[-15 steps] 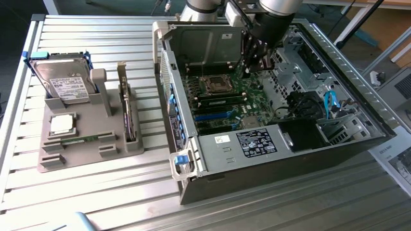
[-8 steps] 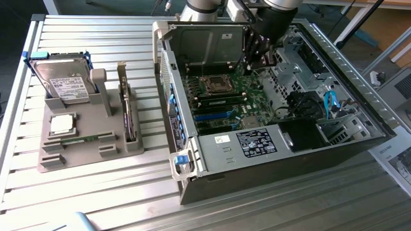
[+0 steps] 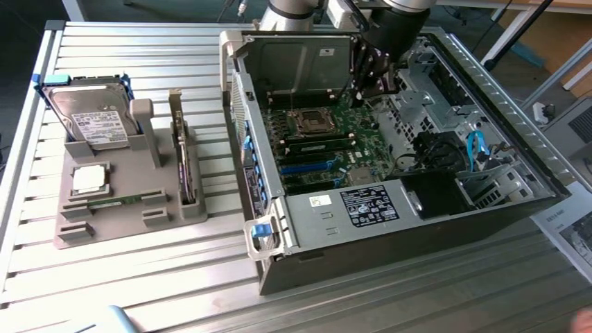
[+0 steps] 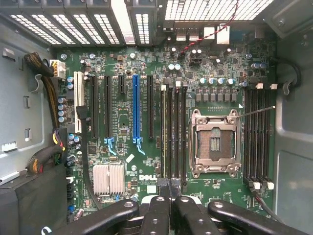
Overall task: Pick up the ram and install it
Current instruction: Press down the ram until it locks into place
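Note:
One ram [image 3: 116, 201] stick, thin and green, lies flat in the grey holder tray [image 3: 83, 239] at the exterior view's left. My gripper [image 3: 375, 84] hangs inside the open computer case [image 3: 389, 229], above the green motherboard [image 3: 319, 135]. In the wrist view the gripper [image 4: 169, 187] is shut, its black fingers [image 4: 155, 215] pressed together over the near end of the long black memory slots [image 4: 173, 132] beside the empty processor socket [image 4: 215, 143]. I cannot tell whether a stick sits between the fingertips.
The tray also holds a hard drive [image 3: 93, 118], a square silver processor [image 3: 90, 179] and an upright card [image 3: 185, 166]. Another bank of memory slots [image 4: 257, 134] lies past the socket. Cables [image 4: 46, 98] run along the case wall. A blue cable [image 3: 476, 149] sits by the drive bays.

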Tool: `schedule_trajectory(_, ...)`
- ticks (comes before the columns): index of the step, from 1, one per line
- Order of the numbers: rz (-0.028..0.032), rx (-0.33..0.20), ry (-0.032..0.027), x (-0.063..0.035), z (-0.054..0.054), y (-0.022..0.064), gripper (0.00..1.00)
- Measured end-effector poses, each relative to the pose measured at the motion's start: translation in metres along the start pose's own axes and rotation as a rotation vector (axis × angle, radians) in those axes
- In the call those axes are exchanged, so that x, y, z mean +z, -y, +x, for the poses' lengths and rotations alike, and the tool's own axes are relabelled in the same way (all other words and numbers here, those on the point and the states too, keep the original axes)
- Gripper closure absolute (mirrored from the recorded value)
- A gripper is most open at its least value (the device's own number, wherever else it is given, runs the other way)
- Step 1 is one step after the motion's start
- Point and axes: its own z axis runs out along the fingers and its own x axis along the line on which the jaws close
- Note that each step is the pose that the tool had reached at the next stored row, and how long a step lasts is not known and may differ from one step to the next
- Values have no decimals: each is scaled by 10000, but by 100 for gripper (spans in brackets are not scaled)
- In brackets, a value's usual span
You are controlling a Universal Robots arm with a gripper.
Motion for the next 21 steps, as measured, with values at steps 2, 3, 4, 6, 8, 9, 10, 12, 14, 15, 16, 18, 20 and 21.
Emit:
schedule_trajectory(2, 0, 0, 0, 0, 0, 0, 90)
schedule_trajectory(3, 0, 0, 1, 0, 0, 0, 90)
schedule_trajectory(4, 0, 0, 0, 0, 0, 0, 90)
schedule_trajectory(6, 0, 0, 0, 0, 0, 0, 90)
schedule_trajectory(8, 0, 1, 0, 0, 0, 0, 90)
schedule_trajectory(9, 0, 7, 0, 0, 0, 0, 90)
schedule_trajectory(10, 1, 86, -2, 0, 0, 0, 90)
schedule_trajectory(12, 3, 258, -5, 0, 0, 0, 90)
schedule_trajectory(14, 8, 619, -10, 0, 0, 0, 90)
schedule_trajectory(15, 10, 740, -12, 0, 0, 0, 90)
schedule_trajectory(16, 11, 861, -14, 0, 0, 0, 90)
schedule_trajectory(18, 16, 1240, -21, 0, 0, 0, 90)
schedule_trajectory(20, 21, 1629, -28, 0, 0, 0, 90)
schedule_trajectory(21, 23, 1738, -29, 0, 0, 0, 90)
